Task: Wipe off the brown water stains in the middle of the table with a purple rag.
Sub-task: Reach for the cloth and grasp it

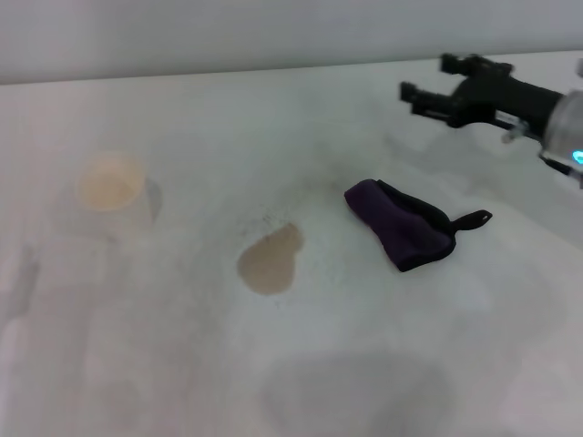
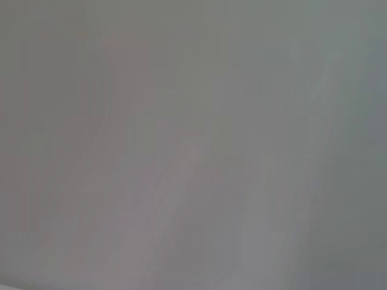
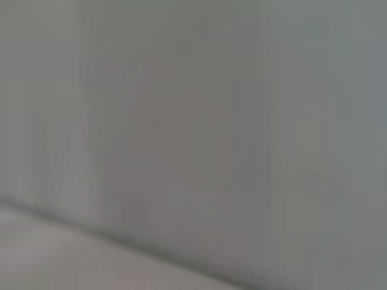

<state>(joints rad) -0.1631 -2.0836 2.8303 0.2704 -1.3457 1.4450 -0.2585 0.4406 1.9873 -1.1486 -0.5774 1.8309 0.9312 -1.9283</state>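
The brown water stains form one tan, heart-shaped blotch in the middle of the white table. To its right lies the purple rag, a dark bundle with black edging and a thin loop tab pointing right. My right gripper hovers at the upper right, above and beyond the rag, open with nothing between its black fingers. The left gripper is out of view. Both wrist views show only plain grey surface.
A pale cream cup holding tan liquid stands at the left of the table. The table's far edge meets a grey wall along the top of the head view.
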